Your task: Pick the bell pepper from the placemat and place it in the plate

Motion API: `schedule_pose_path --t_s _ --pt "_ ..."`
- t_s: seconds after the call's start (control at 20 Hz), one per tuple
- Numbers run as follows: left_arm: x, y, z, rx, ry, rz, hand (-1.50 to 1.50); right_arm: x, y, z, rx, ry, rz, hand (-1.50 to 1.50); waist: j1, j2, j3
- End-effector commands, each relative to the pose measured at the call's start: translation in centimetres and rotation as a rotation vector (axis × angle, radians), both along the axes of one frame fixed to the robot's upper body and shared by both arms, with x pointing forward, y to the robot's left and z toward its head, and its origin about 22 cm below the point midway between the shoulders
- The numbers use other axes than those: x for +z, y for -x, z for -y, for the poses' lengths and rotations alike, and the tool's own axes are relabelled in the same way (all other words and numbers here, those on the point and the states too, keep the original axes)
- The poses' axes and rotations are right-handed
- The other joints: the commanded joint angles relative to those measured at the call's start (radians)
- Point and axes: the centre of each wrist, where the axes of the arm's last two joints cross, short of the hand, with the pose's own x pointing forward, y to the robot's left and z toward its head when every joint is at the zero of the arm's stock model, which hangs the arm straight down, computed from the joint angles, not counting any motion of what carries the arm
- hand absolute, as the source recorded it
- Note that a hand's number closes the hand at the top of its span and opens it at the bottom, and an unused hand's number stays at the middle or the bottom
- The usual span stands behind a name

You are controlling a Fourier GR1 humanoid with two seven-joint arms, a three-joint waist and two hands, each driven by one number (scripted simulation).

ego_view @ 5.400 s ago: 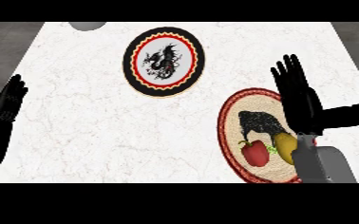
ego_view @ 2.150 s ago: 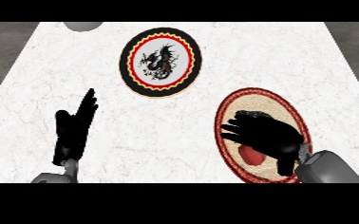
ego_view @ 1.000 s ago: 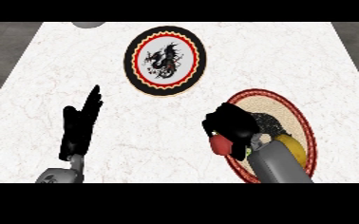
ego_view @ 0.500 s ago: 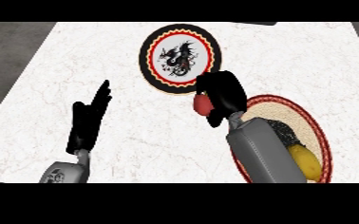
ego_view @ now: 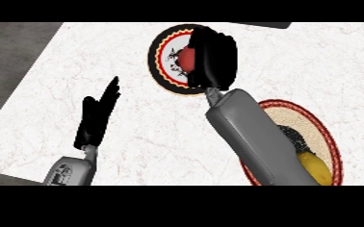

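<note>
My right hand (ego_view: 213, 57) is curled round a red bell pepper (ego_view: 187, 57) and holds it over the round plate (ego_view: 162, 57), which has a black rim, a red and yellow border and a dark dragon figure on white. Only the pepper's left side shows past the fingers. Whether the pepper touches the plate is hidden. The oval placemat (ego_view: 323, 134), tan with a red edge, lies at the lower right, partly behind my grey right forearm (ego_view: 256, 139). My left hand (ego_view: 96, 118) stands open with straight fingers over the white counter at the lower left.
A yellow fruit (ego_view: 314, 166) remains on the placemat beside a dark patch. The white marble counter (ego_view: 92, 62) ends at a grey floor strip along the left edge. A dark object shows at the top right edge.
My right hand closed on the red pepper at the placemat, lifted it and carried it up and left until it is over the plate. My left hand stayed open at the lower left.
</note>
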Motion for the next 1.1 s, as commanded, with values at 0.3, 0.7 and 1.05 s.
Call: schedule_pose_path --t_s 0.3,0.7,1.05 --pt "-0.1 -0.4 0.9 -0.004 0.002 0.013 0.0 2.3 -3.3 -4.1 -0.279 -0.108 0.042 1.5 -0.003 0.012 -0.001" --pt "0.2 -0.6 0.1 0.042 -0.017 0.013 0.0 -0.5 -6.2 -2.6 -0.327 -0.094 -0.042 1.5 -0.039 0.013 0.001" --pt "0.1 -0.3 -0.1 0.039 0.006 -0.004 0.0 -3.3 -7.3 -0.6 -0.328 -0.14 -0.262 1.5 -0.04 0.014 0.002"
